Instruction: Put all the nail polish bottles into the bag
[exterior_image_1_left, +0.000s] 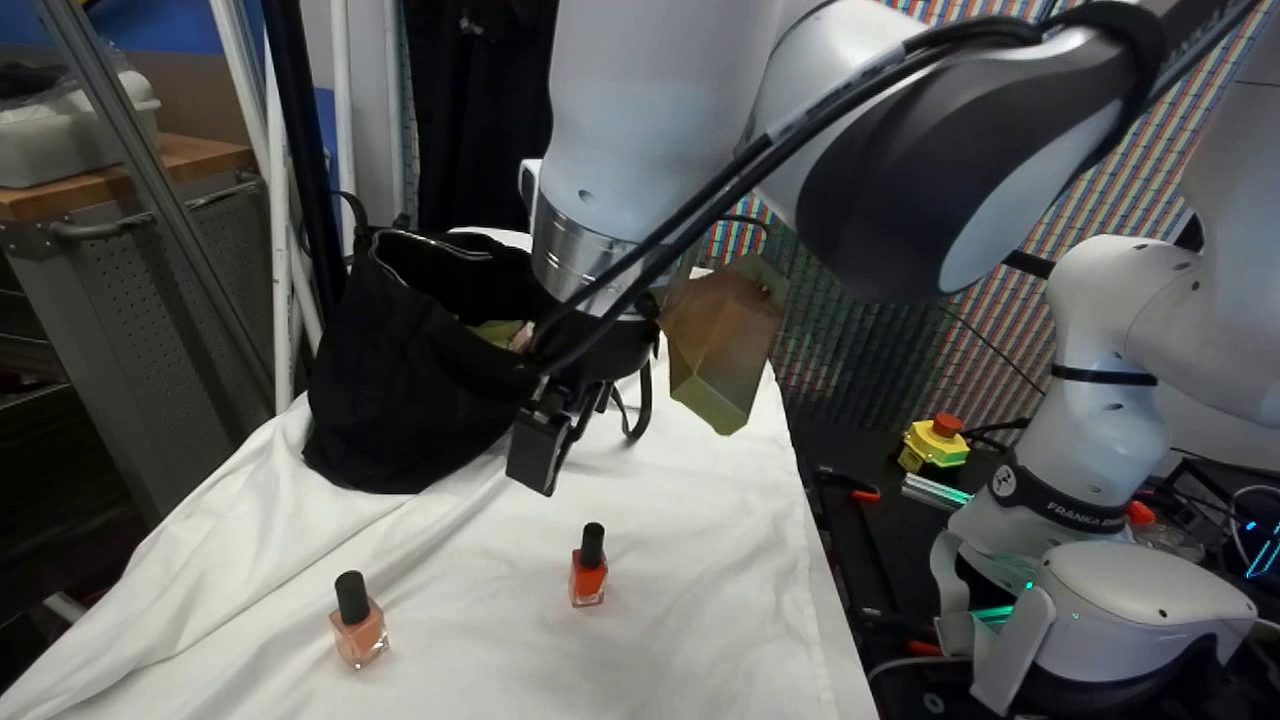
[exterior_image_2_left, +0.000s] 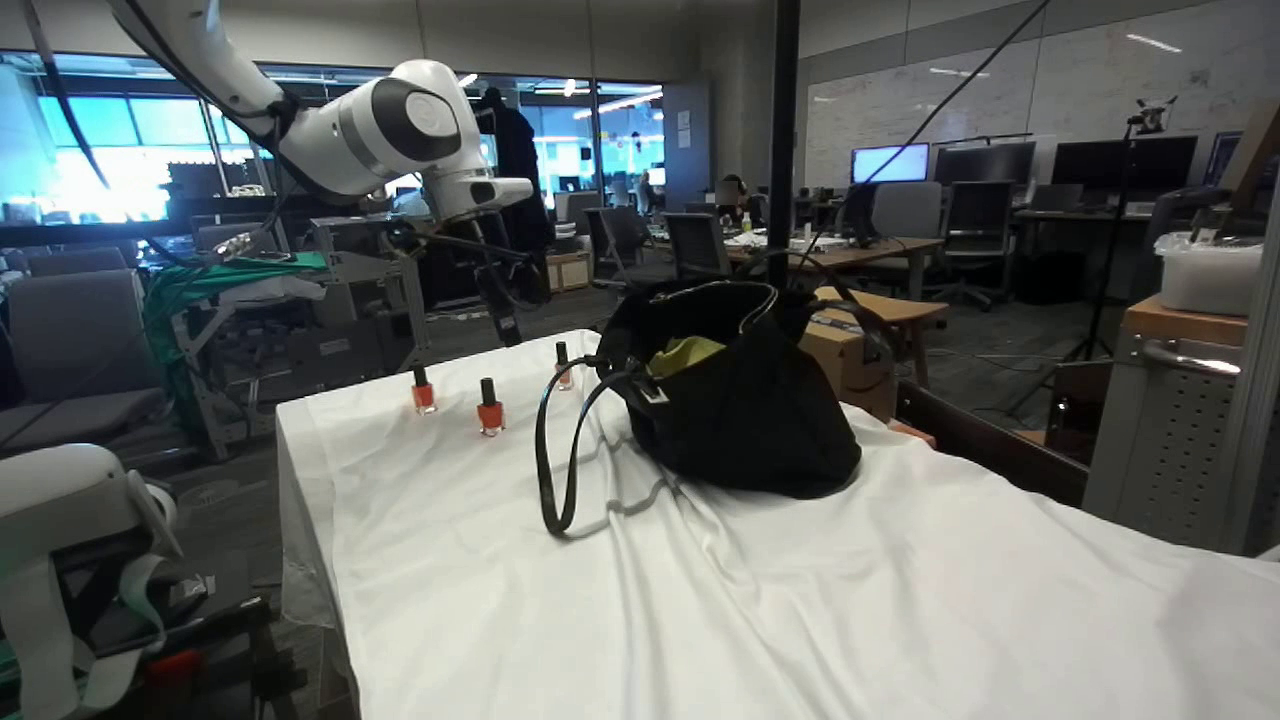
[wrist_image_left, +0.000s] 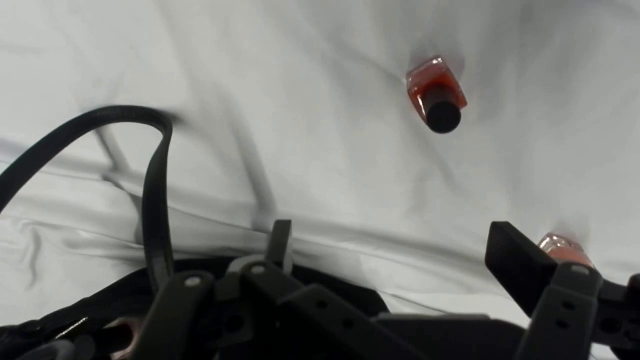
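Observation:
The black bag (exterior_image_1_left: 400, 400) stands with its mouth gaping in both exterior views, yellowish-green lining (exterior_image_2_left: 684, 356) showing. Inside it, a pinkish nail polish bottle (wrist_image_left: 120, 336) is partly visible at the wrist view's lower left. On the cloth, an orange-red bottle (exterior_image_1_left: 589, 575) and a peach bottle (exterior_image_1_left: 359, 632) stand upright; an exterior view shows three bottles, including a red one (exterior_image_2_left: 490, 415). My gripper (wrist_image_left: 392, 232) is open, nothing between its fingers. It hangs above the cloth beside the bag, a finger (exterior_image_1_left: 538, 450) beyond the orange-red bottle. The right finger partly covers the peach bottle (wrist_image_left: 567, 252).
The bag's thin black handle (wrist_image_left: 157, 200) loops out over the wrinkled white cloth (exterior_image_1_left: 700, 620). Poles and a grey cabinet (exterior_image_1_left: 190, 280) stand past the bag. The robot's base (exterior_image_1_left: 1130, 610) and a yellow-red stop button (exterior_image_1_left: 935, 443) lie beyond the table's edge.

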